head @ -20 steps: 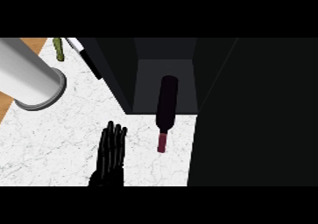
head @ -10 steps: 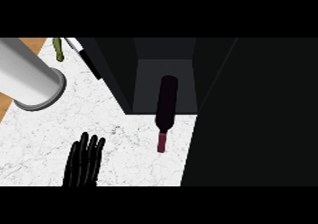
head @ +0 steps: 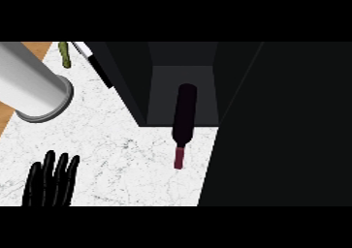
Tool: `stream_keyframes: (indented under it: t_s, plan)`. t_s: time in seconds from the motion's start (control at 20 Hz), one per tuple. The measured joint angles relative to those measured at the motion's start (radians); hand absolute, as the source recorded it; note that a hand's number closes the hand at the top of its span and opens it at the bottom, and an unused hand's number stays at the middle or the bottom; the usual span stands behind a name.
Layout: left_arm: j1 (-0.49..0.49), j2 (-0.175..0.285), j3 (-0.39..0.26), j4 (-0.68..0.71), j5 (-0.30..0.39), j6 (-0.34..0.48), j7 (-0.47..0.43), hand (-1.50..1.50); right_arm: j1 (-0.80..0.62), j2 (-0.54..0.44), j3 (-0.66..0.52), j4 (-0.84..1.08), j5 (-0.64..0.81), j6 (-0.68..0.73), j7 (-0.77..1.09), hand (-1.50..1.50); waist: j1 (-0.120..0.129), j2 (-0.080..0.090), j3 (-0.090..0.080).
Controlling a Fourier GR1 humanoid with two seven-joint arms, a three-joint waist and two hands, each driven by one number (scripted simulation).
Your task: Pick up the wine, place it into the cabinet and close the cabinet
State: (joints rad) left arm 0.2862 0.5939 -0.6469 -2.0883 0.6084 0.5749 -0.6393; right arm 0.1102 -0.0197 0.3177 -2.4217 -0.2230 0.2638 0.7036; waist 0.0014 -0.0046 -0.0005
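Though only one robot hand shows, state is readable: left robot hand (head: 49,181) sits low at the view's left over the white marbled counter (head: 128,160), black fingers straight and side by side, narrow gaps between them, tips pointing up the view, holding nothing and touching nothing that can be seen. It is well apart from the wine bottle (head: 184,114), with bare counter between them. Right robot hand is not in view. Wine bottle looks like a long, slim, near-black body with a rounded far end, tapering to a short dark-red neck at the near end. It appears to lie on its side, long axis almost straight up-down in the view, slightly tilted so the neck sits a little left of the base. Base and most of the body are over the grey floor inside the open cabinet (head: 164,77); the neck and the lower part of the body stick out past the cabinet's front edge onto the counter. So it's partly in, not fully in. Cabinet is dark with black side walls, and a large black panel (head: 286,126) fills the view's right side; whether that is the door cannot be told. Off to the upper left: a big grey metal cylinder (head: 28,87), a small green item (head: 64,53) near the top edge, and a strip of wood surface (head: 1,121) at the left edge.
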Motion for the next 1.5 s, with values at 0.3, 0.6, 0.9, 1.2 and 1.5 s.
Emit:
stream_keyframes:
  t_s: [0.3, 0.6, 0.9, 1.2, 1.5]
  plan:
    - [0.085, 0.062, 0.125, -0.039, 0.076, -0.079, -0.024, -1.50, 0.008, -0.004, 0.164, -0.004, 0.003, 0.042, 0.012, 1.50, 0.004, -0.002, 0.000]
    - [0.145, 0.121, 0.270, -0.034, 0.167, -0.187, -0.021, -1.50, 0.011, 0.018, 0.309, -0.002, 0.035, -0.010, 0.017, 1.50, 0.001, -0.003, -0.001]
    - [0.174, 0.158, 0.369, -0.024, 0.217, -0.257, 0.002, -1.50, -0.014, -0.009, 0.426, -0.020, 0.167, -0.157, 0.012, 1.50, -0.001, -0.005, -0.002]
    - [0.189, 0.186, 0.437, -0.013, 0.254, -0.319, 0.026, -1.50, -0.064, -0.035, 0.465, -0.016, 0.250, -0.281, 0.004, 1.50, 0.003, -0.007, -0.003]
    - [0.176, 0.193, 0.487, 0.014, 0.300, -0.376, 0.053, -1.50, -0.213, -0.059, 0.534, 0.019, 0.334, -0.420, 0.008, 1.50, 0.007, -0.005, -0.003]
